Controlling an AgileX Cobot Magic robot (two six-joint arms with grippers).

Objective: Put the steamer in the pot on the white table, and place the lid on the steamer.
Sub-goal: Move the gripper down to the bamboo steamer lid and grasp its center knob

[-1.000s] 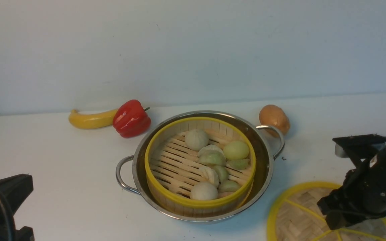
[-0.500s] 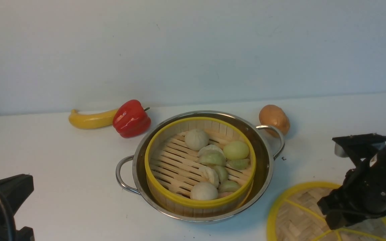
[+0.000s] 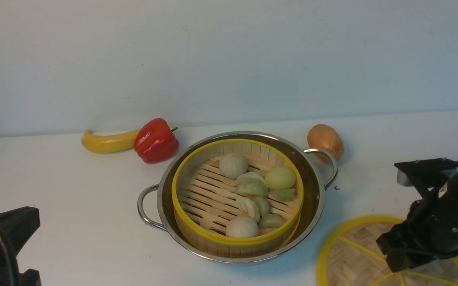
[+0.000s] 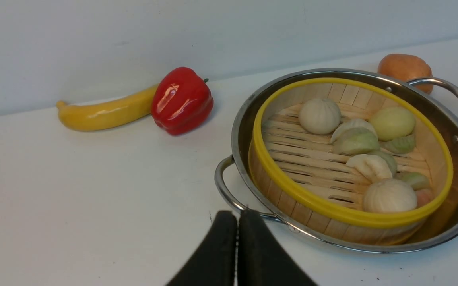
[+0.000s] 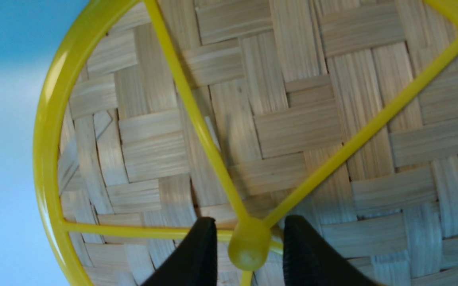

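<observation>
White table (image 3: 74,190) | right arm (image 3: 447,214) tilted down over lid (image 3: 352,258), jaws apart astride knob (image 5: 249,246) | left jaws together

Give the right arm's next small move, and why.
Probably close the right claw on the knob of the lid: its open fingers flank that knob, the steamer already sits in the pot, and the lid lies on the white table.

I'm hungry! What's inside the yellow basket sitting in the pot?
Pale white and green dumplings lie on the wooden slats inside the steamer. Some overlap, hiding parts of each other, and the steamer covers the bottom of the pot.
</observation>
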